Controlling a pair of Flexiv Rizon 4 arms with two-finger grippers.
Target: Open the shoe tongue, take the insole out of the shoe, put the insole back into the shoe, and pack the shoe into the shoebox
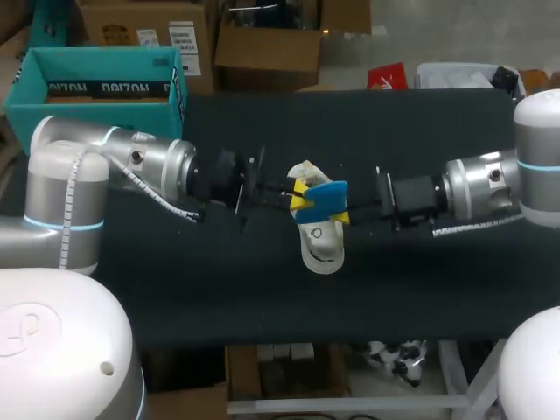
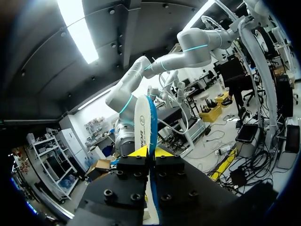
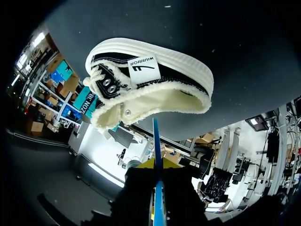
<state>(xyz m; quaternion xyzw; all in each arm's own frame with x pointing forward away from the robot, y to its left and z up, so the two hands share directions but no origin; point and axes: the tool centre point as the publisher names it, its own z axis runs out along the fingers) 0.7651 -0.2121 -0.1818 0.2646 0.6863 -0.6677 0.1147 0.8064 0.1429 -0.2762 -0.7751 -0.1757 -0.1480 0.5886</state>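
You see both grippers meeting at centre frame in the head view. The left gripper (image 1: 302,199) and the right gripper (image 1: 339,215) each pinch the blue insole (image 1: 329,192), fingers narrowed onto it. The shoe (image 1: 320,248) lies on the table (image 1: 175,280) just below them. The shoebox (image 1: 26,94) sits upper left.

Broad rectangular desk (image 1: 184,289) covered in matte black cloth, stretching across the head view from side to side, with straight far and near edges. Flat, plain and evenly dark under soft, diffuse light. From the right wrist, seen as a smooth dark grey surface, slightly paler toward one side, marked by a tiny pale speck.
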